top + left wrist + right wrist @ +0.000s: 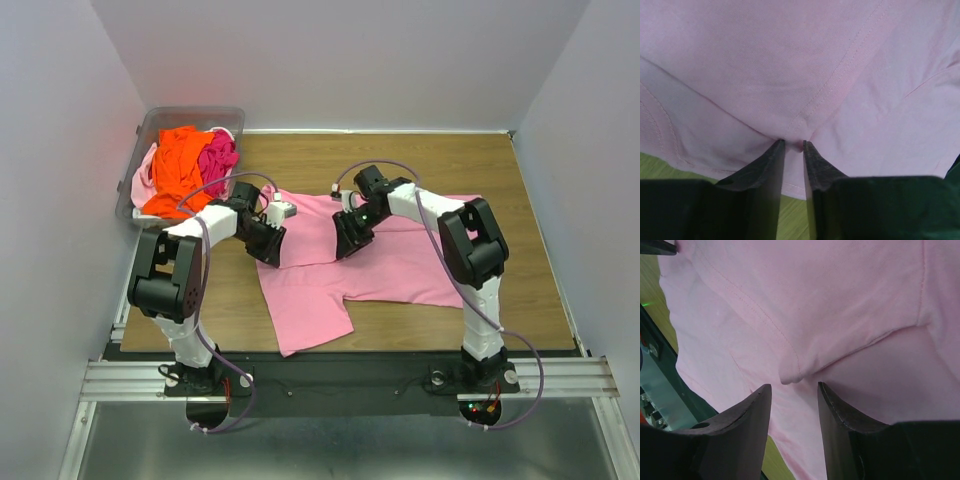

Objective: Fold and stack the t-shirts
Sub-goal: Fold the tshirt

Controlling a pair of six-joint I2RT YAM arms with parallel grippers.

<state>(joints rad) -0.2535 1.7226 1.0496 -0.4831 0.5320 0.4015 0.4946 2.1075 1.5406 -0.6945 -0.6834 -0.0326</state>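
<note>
A light pink t-shirt (400, 265) lies partly folded on the wooden table, with its upper part doubled over and a flap hanging toward the near edge. My left gripper (268, 247) is at the shirt's left edge. In the left wrist view my left gripper (792, 144) is closing on a small fold of the shirt (790, 60). My right gripper (350, 240) hovers over the shirt's middle. In the right wrist view my right gripper (794, 386) is open, and a folded corner of the shirt (790, 375) lies just beyond its tips, not gripped.
A clear plastic bin (190, 113) stands at the back left. It holds a bright orange shirt (180, 165), a hot pink shirt (218, 158) and a pale pink shirt (145, 175). Bare wood (520, 200) shows to the right of the shirt. White walls enclose the table.
</note>
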